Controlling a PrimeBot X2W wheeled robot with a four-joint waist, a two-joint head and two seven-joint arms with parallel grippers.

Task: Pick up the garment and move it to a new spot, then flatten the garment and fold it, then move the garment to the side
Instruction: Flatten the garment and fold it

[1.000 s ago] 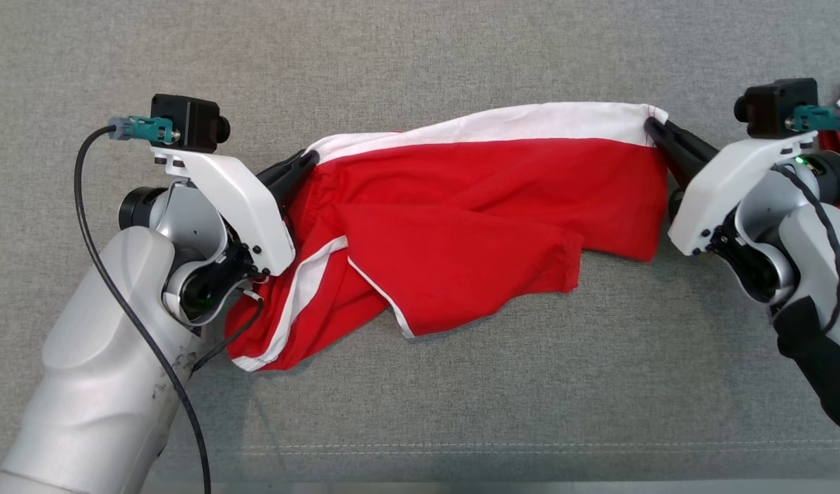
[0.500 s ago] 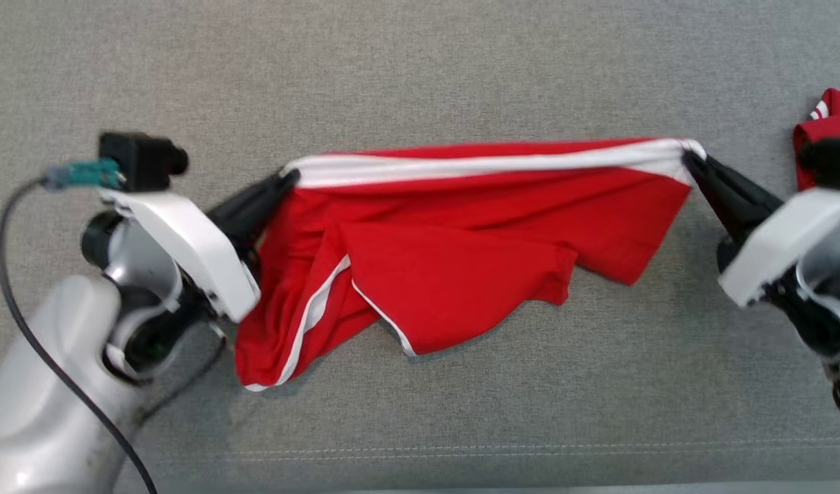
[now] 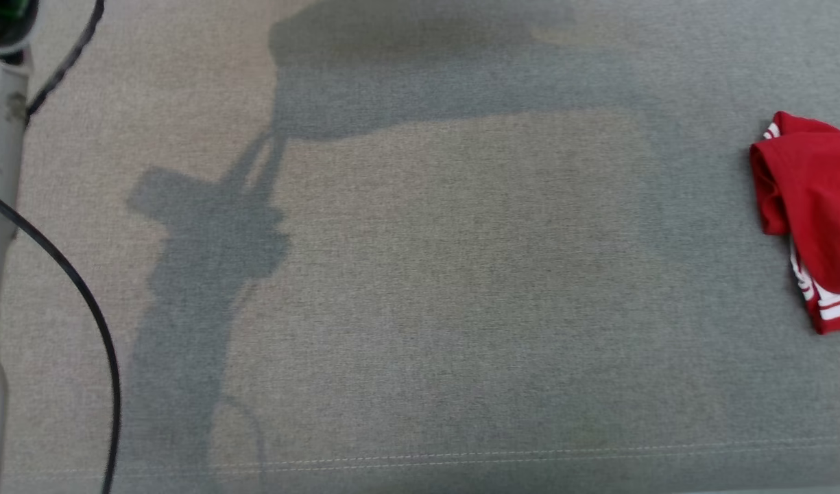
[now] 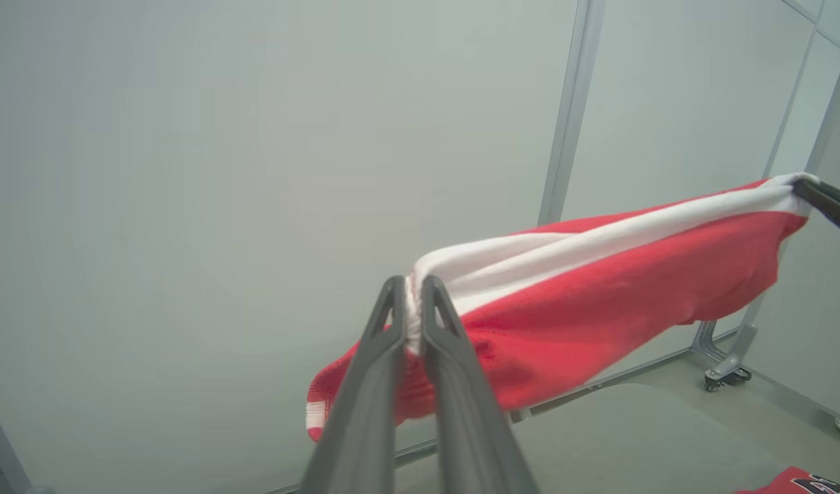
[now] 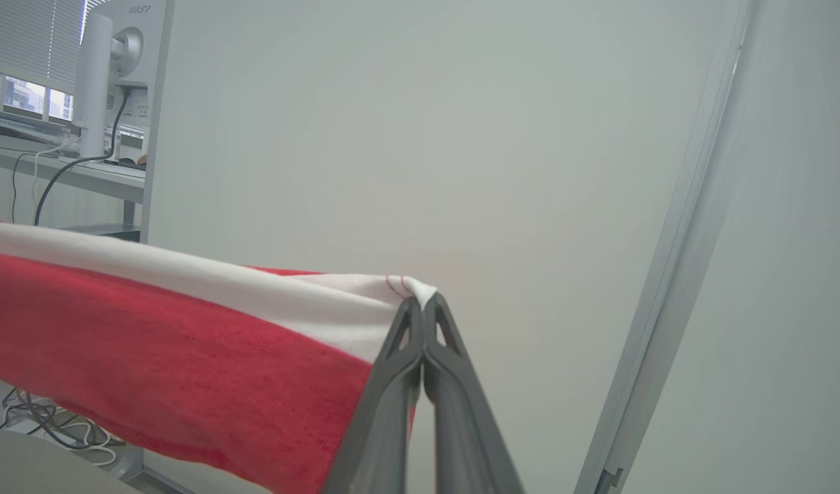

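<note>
My left gripper (image 4: 411,293) is pinched tight on 1 end of the white band (image 4: 598,237) of the garment (image 4: 598,302), and my right gripper (image 5: 422,303) on the other end. The garment hangs stretched between the 2, up above the grey mat (image 3: 420,288). It looks light, soft and limp, sagging below the band. I judge the stitched band corners the firmest hold.
</note>
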